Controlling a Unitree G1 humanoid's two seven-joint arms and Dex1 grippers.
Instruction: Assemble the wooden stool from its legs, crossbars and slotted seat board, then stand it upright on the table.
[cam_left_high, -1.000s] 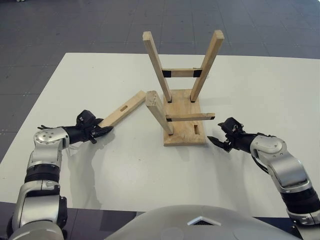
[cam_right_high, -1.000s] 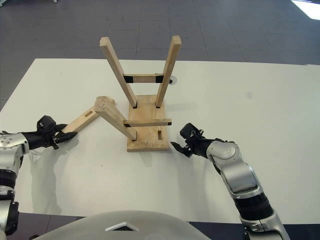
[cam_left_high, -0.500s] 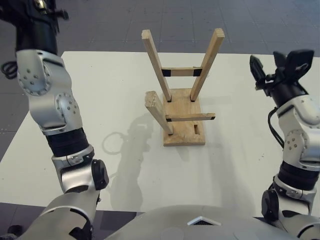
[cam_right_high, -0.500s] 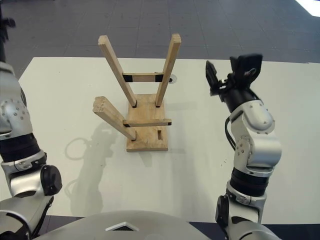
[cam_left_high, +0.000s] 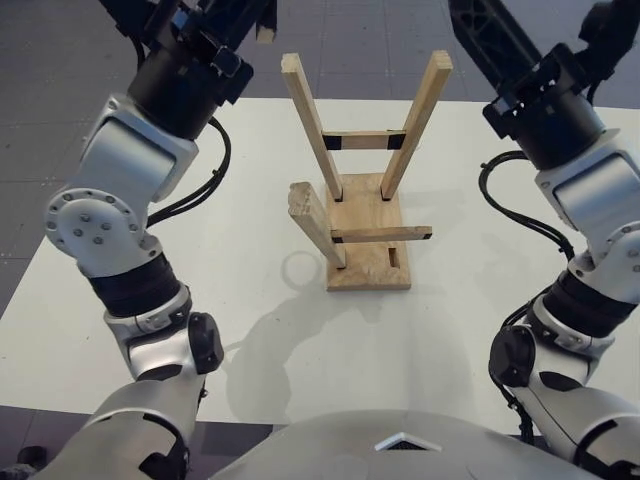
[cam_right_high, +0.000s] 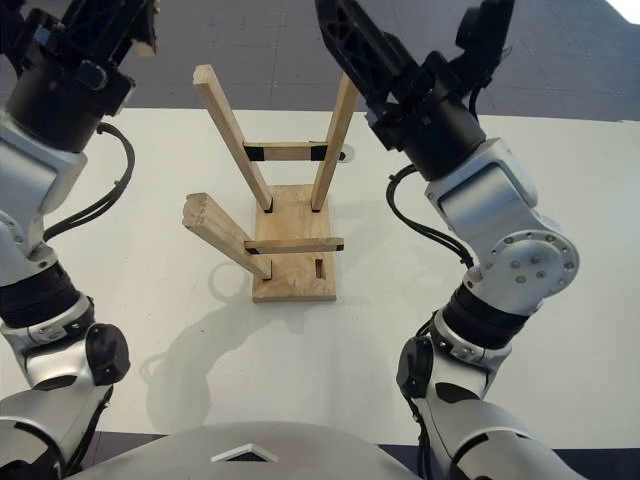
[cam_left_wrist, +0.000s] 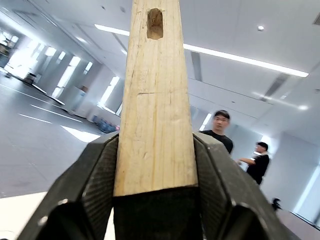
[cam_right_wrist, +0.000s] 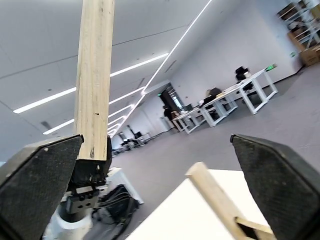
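Left wrist view has the left tool (cam_left_wrist: 156, 150) clamped on one end of the loose leg (cam_left_wrist: 156, 90), whose hole (cam_left_wrist: 155, 23) shows about midway along it; from the head it is raised high at 11 o'clock. The right tool (cam_right_high: 415, 45) is up at 1 o'clock, its fingers spread apart and holding nothing. At the middle of the surface (cam_left_high: 500, 200) the stool (cam_left_high: 365, 200) sits upside down on its board (cam_left_high: 370, 275). Three legs rise from the board, two at 12 o'clock joined by the far crossbar (cam_left_high: 365, 143) and one at 8 o'clock. The near crossbar (cam_left_high: 380, 234) runs from that last leg toward 3 o'clock and its end hangs free. Just under that end, at the board's 4 o'clock corner, is the empty slot (cam_left_high: 392, 257), so the step in hand looks like fitting the last leg. To do it well, I would keep the leg this way up, so that the held end goes down to the board. The hole should face 9 o'clock, toward the free crossbar tip. The leg should lean like its neighbours, meet tip and slot together, and be pressed in gently. The right tool could come down to steady the board at 3 o'clock, since a skewed push may tip the frame or pull the crossbar out.
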